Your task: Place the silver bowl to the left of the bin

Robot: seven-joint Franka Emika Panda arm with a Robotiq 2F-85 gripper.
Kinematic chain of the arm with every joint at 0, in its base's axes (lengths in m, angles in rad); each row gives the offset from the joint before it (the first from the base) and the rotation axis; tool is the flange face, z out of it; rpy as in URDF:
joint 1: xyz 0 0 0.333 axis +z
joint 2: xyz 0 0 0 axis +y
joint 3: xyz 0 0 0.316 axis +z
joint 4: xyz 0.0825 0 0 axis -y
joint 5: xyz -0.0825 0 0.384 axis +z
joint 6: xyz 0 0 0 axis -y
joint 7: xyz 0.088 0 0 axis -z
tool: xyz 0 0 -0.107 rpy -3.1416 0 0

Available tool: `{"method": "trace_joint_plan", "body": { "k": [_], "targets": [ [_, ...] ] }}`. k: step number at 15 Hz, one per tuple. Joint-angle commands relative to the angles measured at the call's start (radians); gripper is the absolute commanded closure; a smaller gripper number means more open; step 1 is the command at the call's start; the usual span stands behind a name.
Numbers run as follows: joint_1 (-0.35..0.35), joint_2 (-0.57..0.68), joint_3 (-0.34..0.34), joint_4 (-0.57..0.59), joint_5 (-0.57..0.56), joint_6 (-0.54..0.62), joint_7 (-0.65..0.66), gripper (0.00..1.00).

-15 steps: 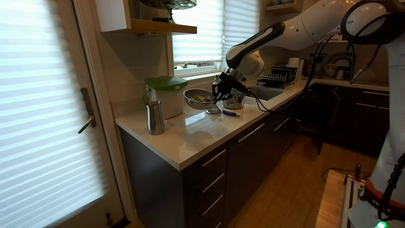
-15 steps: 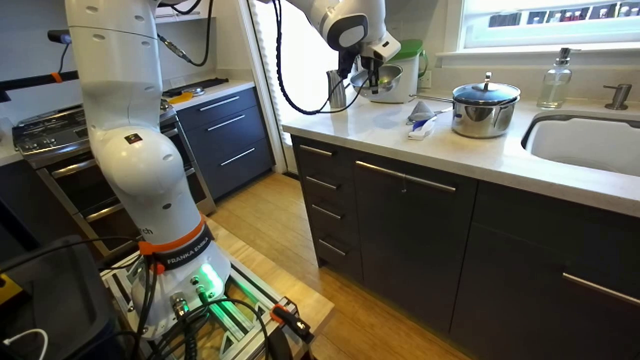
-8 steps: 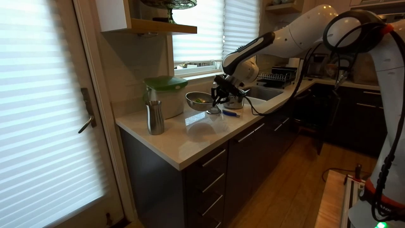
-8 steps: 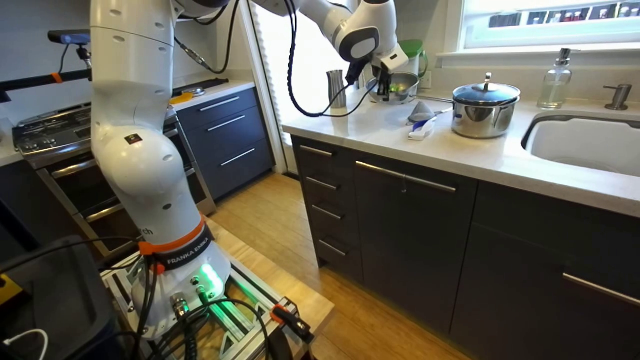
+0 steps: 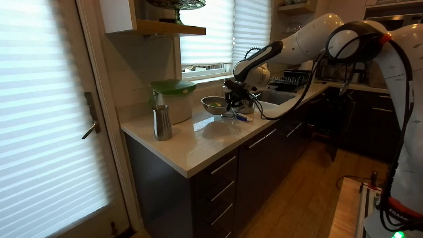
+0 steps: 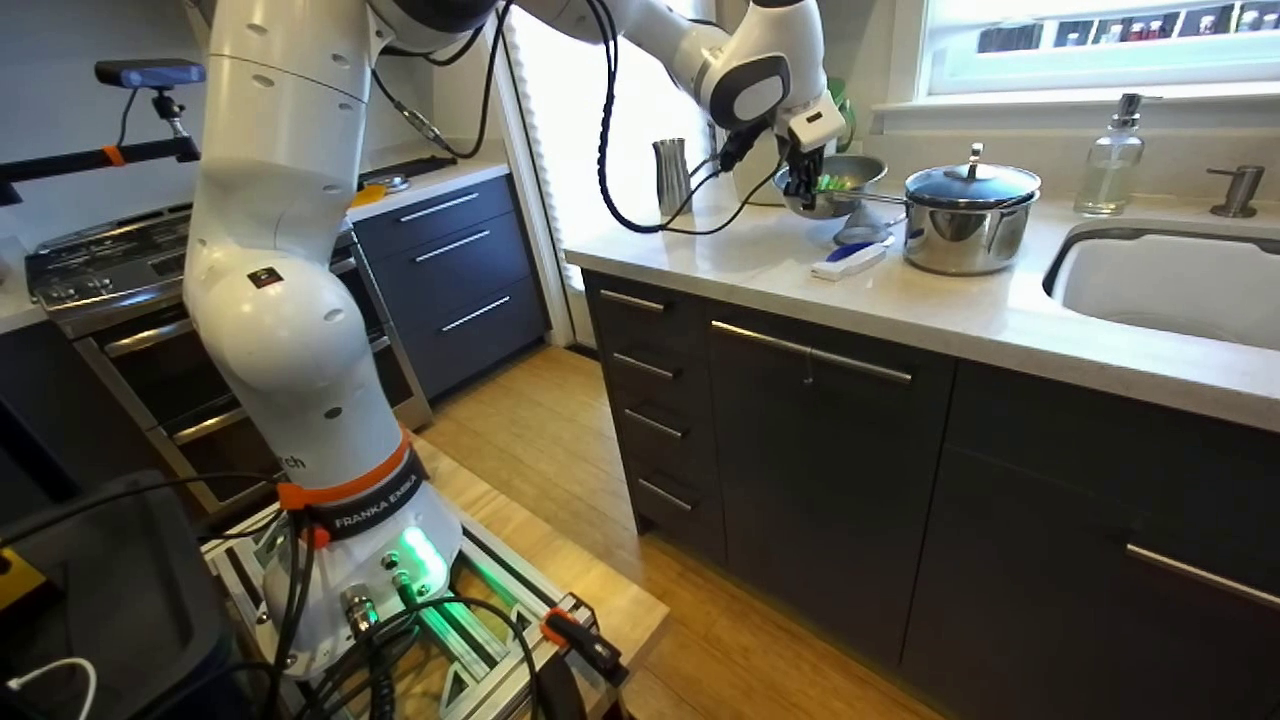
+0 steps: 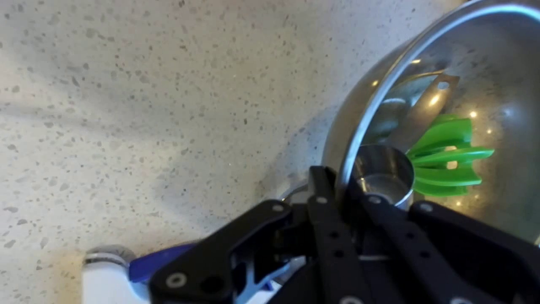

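Pale speckled counter [image 7: 168, 105] below: my black two-finger gripper [image 7: 340, 183], closed up, pinches the rim of the round silver metal bowl [image 5: 213, 110], held between gripper and off-white green-lidded bin [image 5: 180, 104].

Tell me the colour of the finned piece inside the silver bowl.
The finned piece in the silver bowl is bright green, clearest in the wrist view.

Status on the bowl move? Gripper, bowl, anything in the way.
Gripper shut on silver bowl at its rim. Bowl looks clear of the counter, green item inside, not yet placed. Steel cup near the bin, could crowd the drop.
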Motion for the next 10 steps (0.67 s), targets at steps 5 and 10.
{"method": "trace_joint_plan", "body": {
  "k": [5, 10],
  "targets": [
    [-0.018, 0.132, 0.005, 0.194, -0.051, -0.014, 0.149, 0.98],
    [-0.014, 0.267, -0.011, 0.418, -0.118, -0.087, 0.280, 0.98]
  ]
}}
